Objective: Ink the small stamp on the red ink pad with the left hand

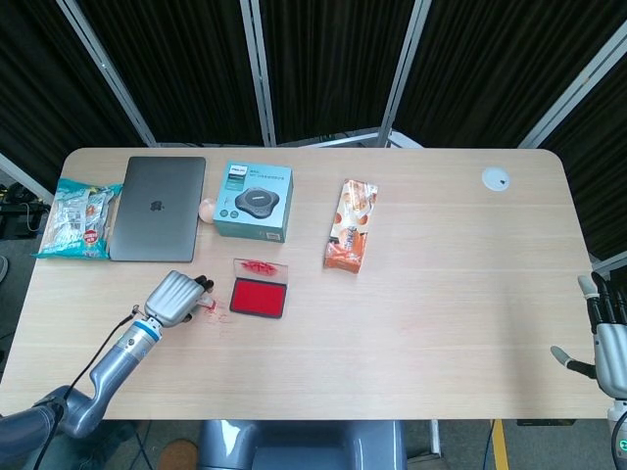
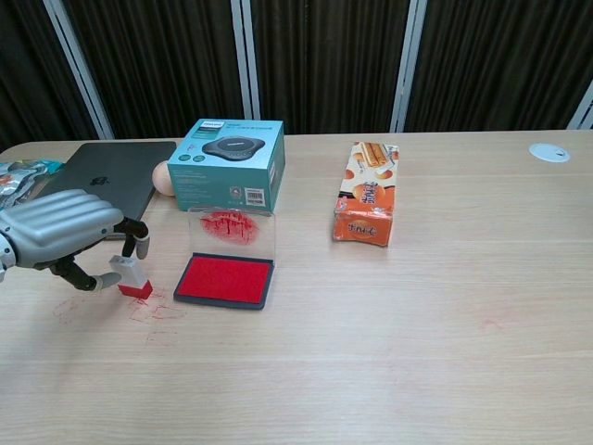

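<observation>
The small stamp, white on top with a red base, stands on the table just left of the open red ink pad. My left hand is curled around it, thumb against its left side and a fingertip at its far top edge, so it pinches the stamp. From the head view the left hand covers nearly all of the stamp, next to the ink pad. At the table's near right corner my right hand hangs with its fingers apart, holding nothing.
The pad's clear lid stands upright behind it, smeared red. A teal box, a laptop, a snack bag and an orange snack pack lie further back. Red ink marks stain the wood near the stamp.
</observation>
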### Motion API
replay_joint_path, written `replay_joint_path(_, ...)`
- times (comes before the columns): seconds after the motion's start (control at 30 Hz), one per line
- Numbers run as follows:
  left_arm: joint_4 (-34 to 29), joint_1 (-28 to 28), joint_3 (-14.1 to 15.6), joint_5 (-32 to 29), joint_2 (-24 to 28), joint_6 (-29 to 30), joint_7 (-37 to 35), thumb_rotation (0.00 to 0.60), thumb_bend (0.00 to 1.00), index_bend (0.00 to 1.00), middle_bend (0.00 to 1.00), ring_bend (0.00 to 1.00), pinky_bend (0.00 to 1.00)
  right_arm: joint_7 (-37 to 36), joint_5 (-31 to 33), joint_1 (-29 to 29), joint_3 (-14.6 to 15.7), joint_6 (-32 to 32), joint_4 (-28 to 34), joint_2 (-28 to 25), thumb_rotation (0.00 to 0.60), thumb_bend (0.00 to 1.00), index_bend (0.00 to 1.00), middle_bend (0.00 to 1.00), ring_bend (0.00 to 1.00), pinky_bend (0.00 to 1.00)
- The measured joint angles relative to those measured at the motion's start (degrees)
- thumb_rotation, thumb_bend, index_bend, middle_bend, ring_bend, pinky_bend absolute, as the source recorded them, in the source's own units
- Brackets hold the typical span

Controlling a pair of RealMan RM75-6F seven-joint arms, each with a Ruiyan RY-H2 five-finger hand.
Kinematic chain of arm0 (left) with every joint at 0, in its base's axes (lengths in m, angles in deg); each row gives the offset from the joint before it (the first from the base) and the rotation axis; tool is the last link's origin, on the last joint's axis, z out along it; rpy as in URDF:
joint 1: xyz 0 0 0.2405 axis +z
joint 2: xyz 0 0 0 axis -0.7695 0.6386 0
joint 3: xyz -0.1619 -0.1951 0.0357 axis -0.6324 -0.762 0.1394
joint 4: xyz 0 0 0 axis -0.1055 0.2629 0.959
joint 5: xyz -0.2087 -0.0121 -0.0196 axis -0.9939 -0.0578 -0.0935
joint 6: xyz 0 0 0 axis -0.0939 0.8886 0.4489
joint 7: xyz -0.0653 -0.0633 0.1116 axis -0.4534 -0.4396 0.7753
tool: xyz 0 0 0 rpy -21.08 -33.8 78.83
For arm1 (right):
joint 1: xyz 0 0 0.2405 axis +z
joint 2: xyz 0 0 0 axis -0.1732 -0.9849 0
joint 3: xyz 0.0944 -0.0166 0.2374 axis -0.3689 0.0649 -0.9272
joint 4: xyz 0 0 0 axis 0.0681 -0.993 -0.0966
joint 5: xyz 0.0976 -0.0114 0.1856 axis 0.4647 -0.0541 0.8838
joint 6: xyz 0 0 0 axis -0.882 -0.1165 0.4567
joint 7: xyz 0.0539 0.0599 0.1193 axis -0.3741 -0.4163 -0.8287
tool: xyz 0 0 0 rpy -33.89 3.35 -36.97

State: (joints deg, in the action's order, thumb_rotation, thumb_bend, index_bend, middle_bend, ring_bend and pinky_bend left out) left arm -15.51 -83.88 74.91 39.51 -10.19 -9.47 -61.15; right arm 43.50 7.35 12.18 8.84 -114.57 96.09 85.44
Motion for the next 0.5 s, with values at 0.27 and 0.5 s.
replay_joint_path(0.27, 0.54, -0.47, -0.17, -0.68, -0.65, -0.10, -0.13, 0.600, 0.35, 0.42, 0.46, 0.84, 0.93, -0.10, 0.26, 0.02, -0.07, 0.17, -0.13, -0.01, 0.600, 0.00, 0.00, 0.00, 0.00, 0.00)
replay_joint_path(0.5, 0.62, -0.70, 0.13, -0.96, -0.95, -0.43, 0.04, 0.600, 0.35, 0.47, 0.49, 0.84, 0.93, -0.07, 0.48, 0.04, -0.13, 0.30, -0.17, 0.04, 0.600, 0.00, 0.00, 0.00, 0.00, 0.00)
